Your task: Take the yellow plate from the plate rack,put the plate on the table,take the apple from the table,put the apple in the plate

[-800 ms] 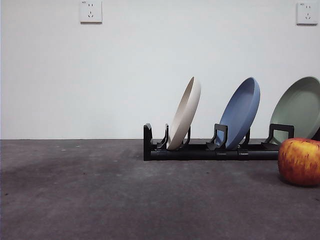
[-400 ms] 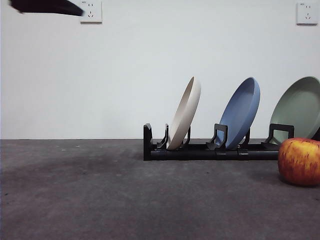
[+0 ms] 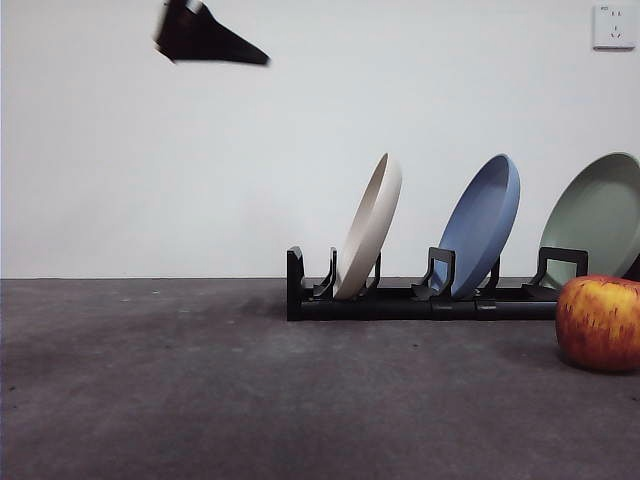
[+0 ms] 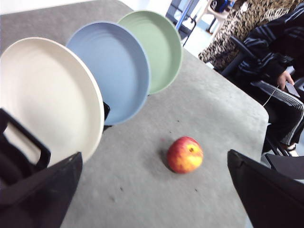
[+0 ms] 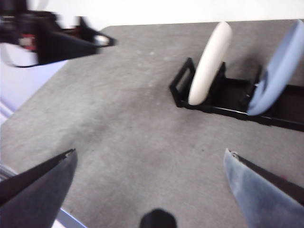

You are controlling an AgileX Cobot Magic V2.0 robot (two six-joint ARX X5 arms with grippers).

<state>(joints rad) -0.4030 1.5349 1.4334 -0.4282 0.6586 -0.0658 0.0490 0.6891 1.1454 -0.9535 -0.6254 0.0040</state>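
**Left hand high, cream plate down to its right in the rack**

In the front view your left hand (image 3: 215,45) hangs at the upper left of the frame, dark and pointed toward the right. The yellow plate (image 3: 369,227) stands below and to the right of it, in the first slot of the plate rack (image 3: 400,300), on edge and leaning right. Its wrist view shows the fingers spread wide and empty, the plate's hollow face (image 4: 47,95) close ahead. This hand looks the nearer. The right hand (image 5: 149,190) is also wide open, holding nothing, back over bare surface (image 5: 118,118). The apple (image 3: 600,322) sits on the surface at the lower right
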